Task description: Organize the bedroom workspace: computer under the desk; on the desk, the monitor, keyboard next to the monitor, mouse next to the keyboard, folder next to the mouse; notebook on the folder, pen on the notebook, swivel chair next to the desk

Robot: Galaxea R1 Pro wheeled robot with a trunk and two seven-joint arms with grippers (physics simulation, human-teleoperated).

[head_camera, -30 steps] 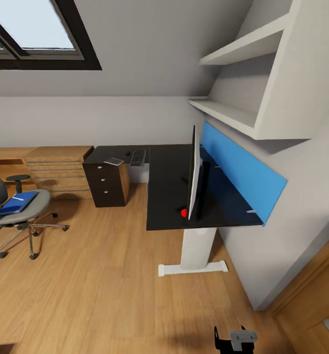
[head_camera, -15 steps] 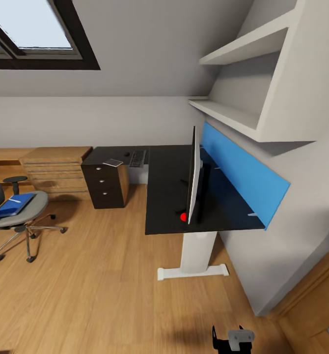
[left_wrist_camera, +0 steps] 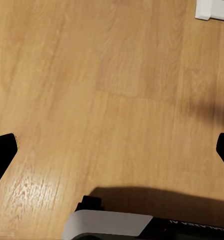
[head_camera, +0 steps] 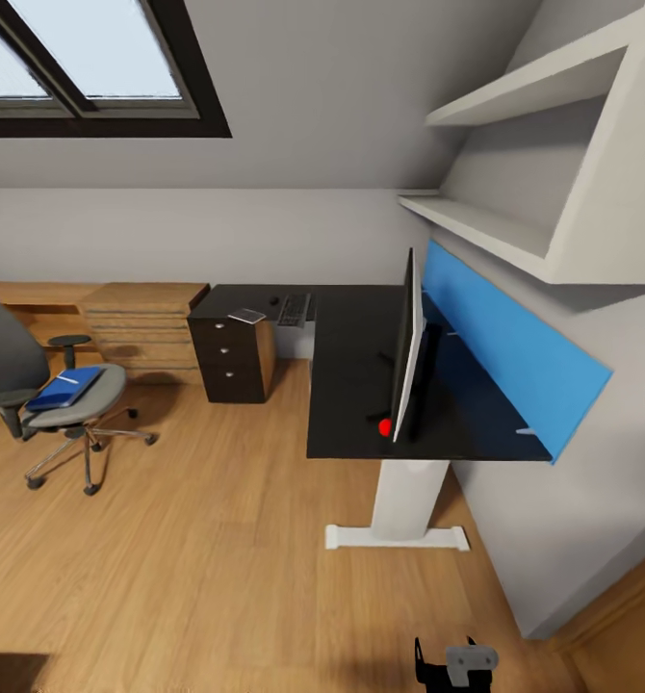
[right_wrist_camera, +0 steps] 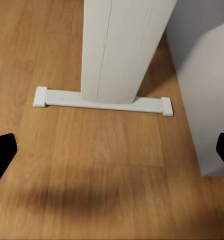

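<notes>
Desk: one desk (head_camera: 356,356), L-shaped with a black top, a blue back panel along the wall side and a white pedestal leg (head_camera: 399,500); the leg and its flat foot also show up close in the right wrist view (right_wrist_camera: 119,50).
Monitor: one monitor (head_camera: 406,358), seen edge-on, upright on the desk in front of the blue panel.
Red spot: one small red thing (head_camera: 385,426) on the desk at the monitor's foot; what it is, I can't tell.
Keyboard: one keyboard (head_camera: 294,309) at the desk's far end, away from the monitor.
Other bits: a pale flat thing (head_camera: 247,316) lies on the desk beside the keyboard, above the dark three-drawer unit (head_camera: 234,361).
Swivel chair: one swivel chair (head_camera: 48,395), well apart from the desk on the wooden floor (head_camera: 188,558).
Folder: one blue folder (head_camera: 64,388) flat on the chair seat, with one thin white pen (head_camera: 68,378) lying on it.
Wooden chest: one light drawer chest (head_camera: 140,322) just beyond the dark drawer unit.
Shelves: two white wall shelves (head_camera: 515,164) above the desk.
Change: the whole head view has swung since half a second ago, so desk and chair both sit further right in it; nothing on the desk has moved.
Left gripper (left_wrist_camera: 112,152): fingertips spread wide, nothing between them, over bare floor.
Right gripper (right_wrist_camera: 112,152): spread just as wide, empty, facing the pedestal foot.
</notes>
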